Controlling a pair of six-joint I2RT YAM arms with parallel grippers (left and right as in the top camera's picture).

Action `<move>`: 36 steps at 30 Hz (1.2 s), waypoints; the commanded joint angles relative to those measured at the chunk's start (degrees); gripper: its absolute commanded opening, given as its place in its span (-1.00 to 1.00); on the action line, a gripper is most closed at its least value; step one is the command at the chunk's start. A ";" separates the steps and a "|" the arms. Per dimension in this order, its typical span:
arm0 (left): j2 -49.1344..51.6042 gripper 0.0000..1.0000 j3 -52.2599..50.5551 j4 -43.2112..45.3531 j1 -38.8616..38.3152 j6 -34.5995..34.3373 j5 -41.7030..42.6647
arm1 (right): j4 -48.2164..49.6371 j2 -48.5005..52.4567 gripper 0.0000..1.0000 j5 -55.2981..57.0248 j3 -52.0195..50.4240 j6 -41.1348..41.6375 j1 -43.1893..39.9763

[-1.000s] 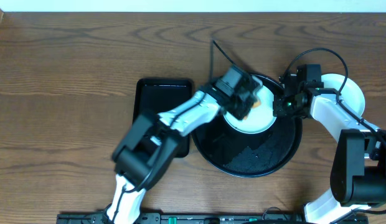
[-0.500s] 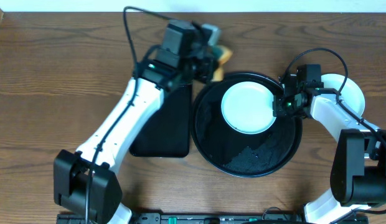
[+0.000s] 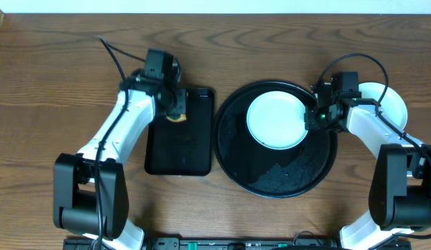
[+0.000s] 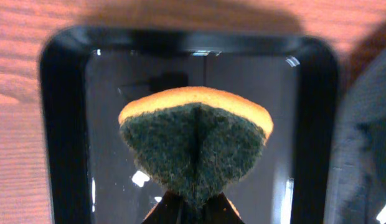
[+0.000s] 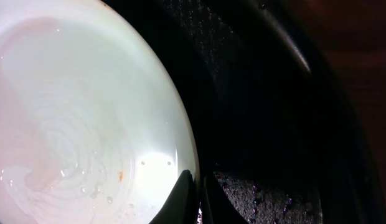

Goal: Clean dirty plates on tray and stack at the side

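A pale mint-white plate (image 3: 274,121) lies in the upper part of the round black tray (image 3: 285,173). Its wet face (image 5: 75,112) carries water drops and a tiny orange speck. My right gripper (image 3: 311,119) is shut on the plate's right rim, one finger over the rim and one beside it (image 5: 197,196). My left gripper (image 3: 175,110) is shut on a folded sponge (image 4: 196,146), orange-backed with a dark green scouring side. It holds the sponge over the top end of the rectangular black tray (image 3: 177,149). Another pale plate (image 3: 391,103) sits on the tabletop at the right, partly under my right arm.
The rectangular tray (image 4: 65,124) lies just left of the round tray, their edges nearly touching. The round tray's floor (image 5: 274,93) is wet and beaded with droplets. Brown wood tabletop (image 3: 55,83) stretches to the left and along the back.
My left arm has swung away from the plate, leftward, and carried the sponge over the rectangular tray. The right arm and the plate have not moved.
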 commanded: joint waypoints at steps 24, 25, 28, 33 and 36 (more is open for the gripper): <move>0.11 0.52 -10.16 11.32 -0.15 -3.72 -1.86 | 0.63 0.57 -0.56 -0.68 0.07 -0.28 0.28; 0.11 0.55 -10.16 11.32 -0.26 -3.72 -1.86 | 0.66 0.57 -0.56 -0.68 0.07 -0.26 0.28; 0.11 0.66 -10.16 11.28 -0.26 -3.72 -1.86 | 0.63 0.57 -0.62 -0.68 0.07 -0.26 0.28; 0.11 0.69 -10.16 11.30 -0.26 -3.72 -1.86 | 0.63 0.59 -0.64 -0.68 0.04 -0.26 0.31; 0.11 0.68 -10.16 11.30 -0.24 -3.69 -1.86 | 0.63 0.94 -0.64 -0.68 0.04 -0.26 0.31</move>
